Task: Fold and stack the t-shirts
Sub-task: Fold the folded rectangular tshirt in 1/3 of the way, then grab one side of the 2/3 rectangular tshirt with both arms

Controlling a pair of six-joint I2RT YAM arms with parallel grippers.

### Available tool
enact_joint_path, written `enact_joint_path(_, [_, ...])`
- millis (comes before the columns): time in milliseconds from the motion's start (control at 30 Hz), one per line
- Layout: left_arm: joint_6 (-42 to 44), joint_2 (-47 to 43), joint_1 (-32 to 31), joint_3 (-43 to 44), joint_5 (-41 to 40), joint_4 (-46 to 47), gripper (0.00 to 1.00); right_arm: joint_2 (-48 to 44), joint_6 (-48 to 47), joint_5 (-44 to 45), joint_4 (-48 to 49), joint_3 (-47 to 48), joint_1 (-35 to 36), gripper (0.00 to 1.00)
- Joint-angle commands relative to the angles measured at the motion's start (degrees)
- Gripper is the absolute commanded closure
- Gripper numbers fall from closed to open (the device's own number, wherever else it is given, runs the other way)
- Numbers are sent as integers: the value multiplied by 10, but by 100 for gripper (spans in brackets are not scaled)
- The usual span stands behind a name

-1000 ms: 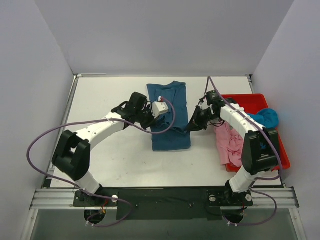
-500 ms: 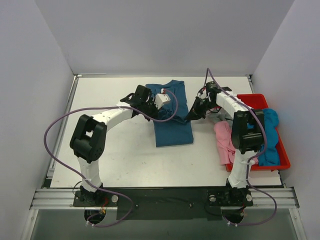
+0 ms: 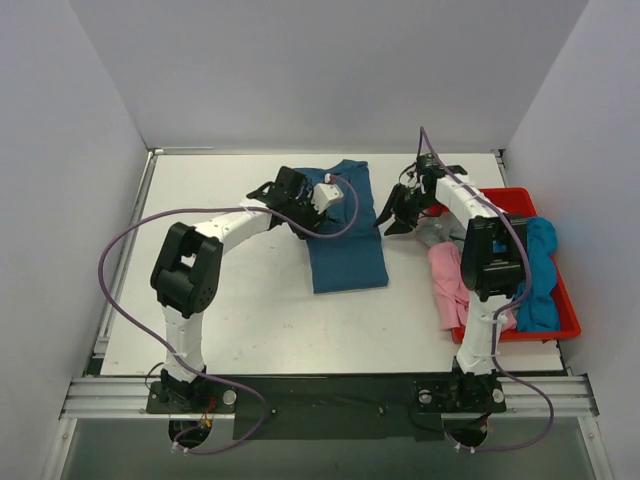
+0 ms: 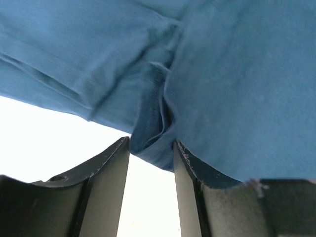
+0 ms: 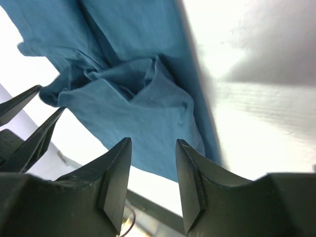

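Teal-blue t-shirt (image 3: 350,250) first: over the last second its near hem has crept away from the arm bases. Its near right corner has also swung a touch toward the red tray (image 3: 500,197). So I read the cloth as being drawn up the desk (image 3: 230,300), not yet folded across; it lies as one long narrow strip. That leaves a broad bare band of desk on the near side, good room to lay a fold back into.

The pink t-shirt (image 3: 450,285) hangs over the tray's near left rim, apart from the teal hem. The turquoise t-shirt (image 3: 538,250) is heaped in the tray behind it.

Moving up, both arms have reached farther out along the shirt's sides. The left fingers (image 4: 106,187) are at its left edge, opening around a pleat of teal cloth that fills the gap at their tips; a release, I judge. The right fingers (image 5: 193,197) stand apart just beside the right edge, between shirt and tray, with nothing caught that I can see.

At the far end, the shirt's top lies near the desk's far edge and the wall (image 3: 320,70), so there's little room left that way. There's wide bare desk out to the left.
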Motion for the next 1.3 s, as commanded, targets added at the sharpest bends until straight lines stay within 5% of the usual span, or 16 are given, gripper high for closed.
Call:
enact_joint_path(0, [-1, 1, 8, 96, -51, 0, 49, -56, -45, 85, -30, 59, 5, 62])
enact_joint_path(133, [9, -17, 7, 111, -58, -52, 51, -115, -71, 118, -31, -29, 28, 72])
enact_joint_path(233, [62, -43, -6, 68, 36, -96, 62, -103, -69, 103, -22, -73, 50, 89])
enact_joint_path(400, [51, -52, -21, -23, 52, -37, 66, -38, -58, 90, 21, -26, 72, 98])
enact_joint_path(700, [53, 32, -14, 10, -18, 35, 66, 76, -37, 123, 13, 56, 57, 100])
enact_joint_path(933, [93, 2, -16, 38, 20, -31, 62, -16, -71, 131, -9, 15, 58, 100])
enact_joint_path(1000, [120, -31, -25, 38, 25, -65, 60, -62, -81, 147, -19, -24, 60, 94])
enact_joint_path(1167, [201, -117, -63, -58, 54, -101, 55, -148, -87, 184, -33, -175, 71, 57])
enact_joint_path(1267, [218, -160, -92, -150, 50, -67, 53, -163, -72, 180, -17, -228, 75, 52])
